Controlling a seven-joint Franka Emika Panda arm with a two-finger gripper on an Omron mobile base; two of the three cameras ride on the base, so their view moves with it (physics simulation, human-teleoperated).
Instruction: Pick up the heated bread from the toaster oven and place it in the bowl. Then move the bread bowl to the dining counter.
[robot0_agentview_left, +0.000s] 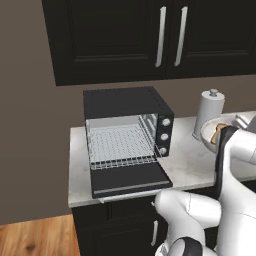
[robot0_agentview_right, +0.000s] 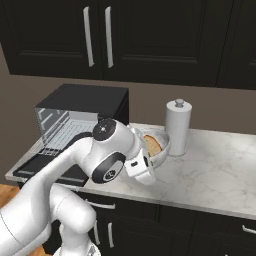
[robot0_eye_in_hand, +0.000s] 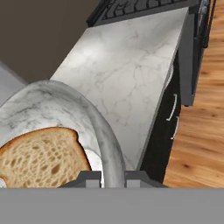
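The bowl (robot0_eye_in_hand: 52, 103) holds the bread (robot0_eye_in_hand: 41, 155), a golden-brown porous piece lying inside it. My gripper (robot0_eye_in_hand: 113, 178) is shut on the bowl's near rim, which passes between the two fingertips. In the right base view the bowl (robot0_agentview_right: 159, 146) sits tilted beside the paper towel roll with the bread (robot0_agentview_right: 152, 145) showing inside, and my hand is at its near edge. From the left base, the bowl (robot0_agentview_left: 209, 132) and bread (robot0_agentview_left: 218, 133) peek out behind my forearm. The toaster oven (robot0_agentview_left: 127, 132) stands with its door (robot0_agentview_left: 131, 181) dropped open and its wire rack bare.
A paper towel roll (robot0_agentview_right: 178, 127) stands right behind the bowl. The marbled counter (robot0_agentview_right: 220, 170) stretches to the right, with black wall cabinets (robot0_agentview_right: 125, 40) above. Wood floor (robot0_eye_in_hand: 201, 127) lies beyond the counter's front edge.
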